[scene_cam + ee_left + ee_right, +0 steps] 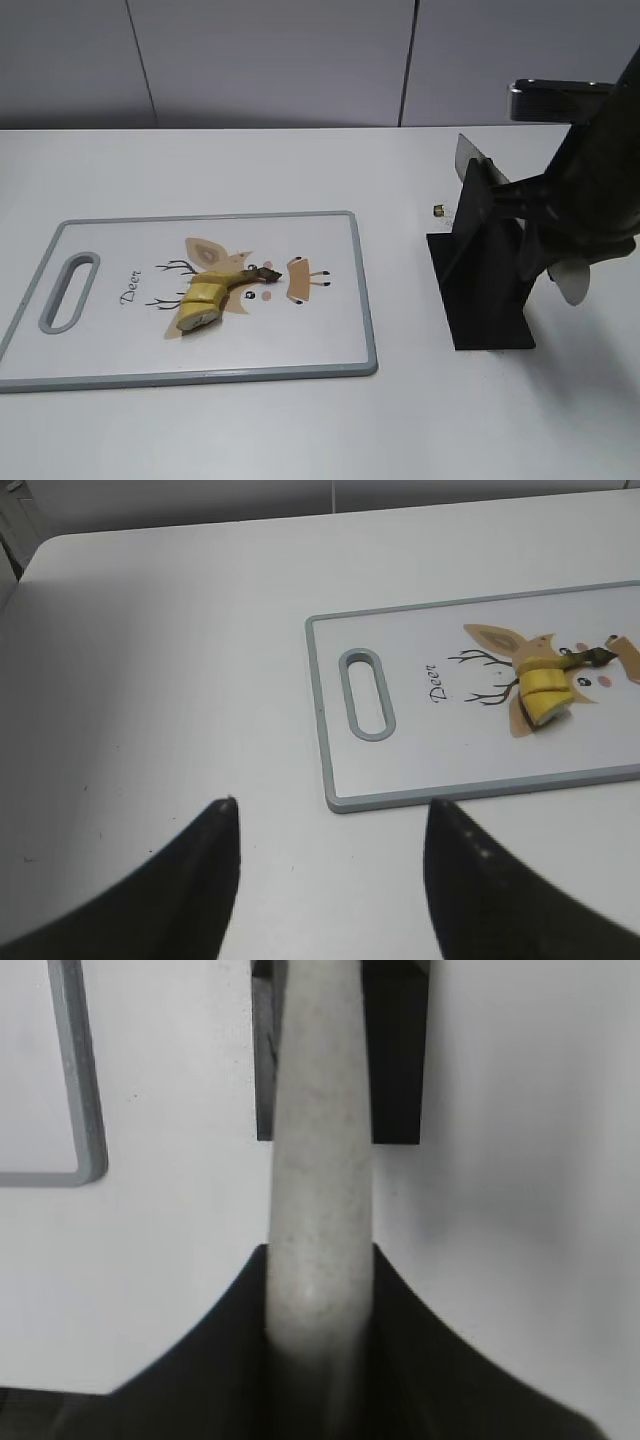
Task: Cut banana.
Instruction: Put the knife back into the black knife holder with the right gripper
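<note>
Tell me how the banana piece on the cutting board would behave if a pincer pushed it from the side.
The banana piece is short and curved, so it would probably slide or pivot rather than roll far. Its cut end looks soft, so a hard push may squash it. The cutting board looks smooth, so grip underneath is likely low.

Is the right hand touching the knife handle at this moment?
Touching. In the right wrist view the right hand closes on both sides of the pale knife handle with no gap; the knife stand lies beyond it.
</note>
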Robot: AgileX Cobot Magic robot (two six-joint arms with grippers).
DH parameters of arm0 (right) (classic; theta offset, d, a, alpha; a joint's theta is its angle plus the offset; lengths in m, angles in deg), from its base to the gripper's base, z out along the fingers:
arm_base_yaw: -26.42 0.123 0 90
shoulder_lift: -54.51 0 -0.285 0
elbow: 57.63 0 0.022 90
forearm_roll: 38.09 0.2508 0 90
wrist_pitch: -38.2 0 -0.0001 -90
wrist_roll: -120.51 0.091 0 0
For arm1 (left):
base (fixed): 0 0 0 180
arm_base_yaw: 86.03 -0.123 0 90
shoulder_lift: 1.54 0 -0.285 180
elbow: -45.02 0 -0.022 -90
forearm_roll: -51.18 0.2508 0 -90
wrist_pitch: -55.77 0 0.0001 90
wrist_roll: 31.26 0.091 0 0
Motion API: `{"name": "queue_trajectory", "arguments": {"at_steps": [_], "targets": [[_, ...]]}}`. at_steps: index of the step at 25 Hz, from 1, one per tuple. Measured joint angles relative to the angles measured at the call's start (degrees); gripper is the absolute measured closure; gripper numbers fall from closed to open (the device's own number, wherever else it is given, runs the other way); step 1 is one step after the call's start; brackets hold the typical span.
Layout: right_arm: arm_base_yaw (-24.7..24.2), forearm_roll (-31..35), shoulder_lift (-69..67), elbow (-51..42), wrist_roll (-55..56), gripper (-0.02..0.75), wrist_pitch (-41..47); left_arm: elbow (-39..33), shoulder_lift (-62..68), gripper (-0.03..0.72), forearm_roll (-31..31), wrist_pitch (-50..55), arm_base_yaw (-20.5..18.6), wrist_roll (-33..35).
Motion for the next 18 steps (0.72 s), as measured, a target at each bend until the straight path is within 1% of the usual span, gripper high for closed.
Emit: {"name": "queue_trajectory", "arguments": {"at_steps": [1,2,4,8,10,13,18], "targets": [[0.0,0.6,0.0,-0.1,-0.2,0.563,0.0,0.0,0.0,0.125,0.0,0.0,0.0,0.0],[-0.1,1.2,0.0,-0.1,-0.5,0.532,0.3,0.0,0.0,0.126,0.0,0.0,0.0,0.0],[-0.1,1.9,0.0,-0.1,-1.1,0.444,0.8,0.0,0.0,0.126,0.0,0.0,0.0,0.0],[-0.1,2.0,0.0,-0.1,-1.9,0.242,0.8,0.0,0.0,0.127,0.0,0.0,0.0,0.0],[-0.1,2.0,0.0,-0.1,-2.1,0.164,0.8,0.0,0.0,0.127,0.0,0.0,0.0,0.0],[-0.1,2.0,1.7,-0.1,-4.3,0.122,0.7,0.0,0.0,0.127,0.0,0.0,0.0,0.0],[-0.1,2.1,9.1,-0.5,-10.4,0.120,0.8,0.0,0.0,0.116,0.0,-0.1,0.0,0.0]]}}
